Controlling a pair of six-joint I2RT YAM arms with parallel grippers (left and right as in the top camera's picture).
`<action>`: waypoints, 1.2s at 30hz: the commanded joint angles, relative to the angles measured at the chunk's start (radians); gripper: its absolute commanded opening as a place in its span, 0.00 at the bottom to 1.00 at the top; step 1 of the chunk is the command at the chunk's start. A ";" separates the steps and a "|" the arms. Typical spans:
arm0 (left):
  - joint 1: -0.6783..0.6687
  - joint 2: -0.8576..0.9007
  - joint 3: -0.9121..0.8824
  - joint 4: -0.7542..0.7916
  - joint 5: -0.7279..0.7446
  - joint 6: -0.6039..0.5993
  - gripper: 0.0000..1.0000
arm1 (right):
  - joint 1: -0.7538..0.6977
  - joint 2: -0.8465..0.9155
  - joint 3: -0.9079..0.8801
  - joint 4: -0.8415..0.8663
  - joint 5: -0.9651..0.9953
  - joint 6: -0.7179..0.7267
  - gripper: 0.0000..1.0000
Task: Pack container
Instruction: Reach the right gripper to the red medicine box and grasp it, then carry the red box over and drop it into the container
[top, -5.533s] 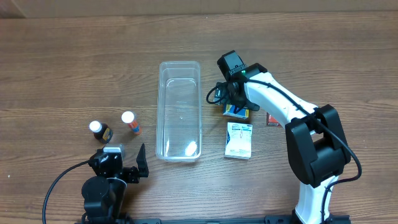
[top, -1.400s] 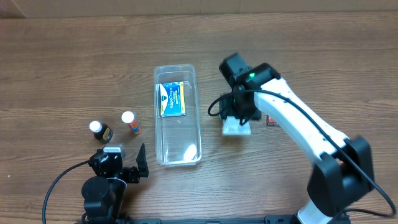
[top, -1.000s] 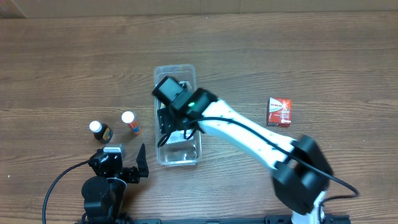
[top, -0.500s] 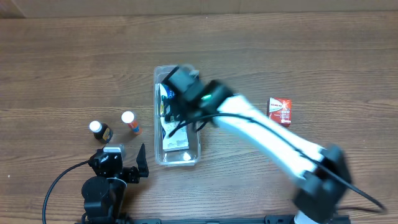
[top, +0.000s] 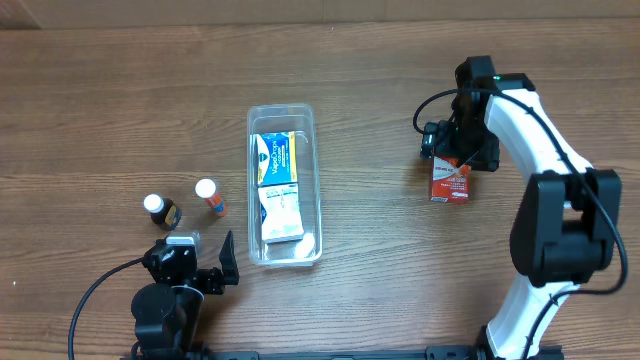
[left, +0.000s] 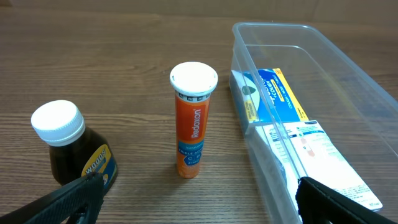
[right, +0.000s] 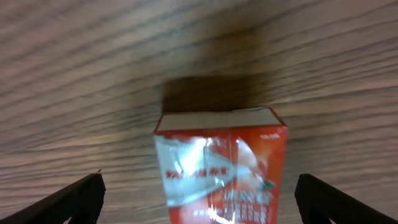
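Overhead: container (top: 285, 118) mid-bench, two boxes in. R arm (top: 520, 110) over red box (top: 452, 181), prob. next item.
L wrist: left fingers (left: 62, 199) spread, idle nr orange tube (left: 194, 118).
R wrist: right fingers (right: 336, 199) released, straddling red box, apart from it.

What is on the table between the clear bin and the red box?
Nothing; the overhead view shows bare table between bin and red box.
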 joint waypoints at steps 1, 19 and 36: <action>0.000 -0.009 -0.002 -0.001 0.007 0.012 1.00 | -0.005 0.035 0.000 -0.015 -0.014 -0.013 1.00; 0.000 -0.009 -0.002 -0.001 0.007 0.012 1.00 | 0.445 -0.352 0.114 0.097 -0.079 0.170 0.73; 0.000 -0.009 -0.002 -0.001 0.007 0.012 1.00 | 0.645 -0.115 0.169 0.536 -0.042 0.277 0.93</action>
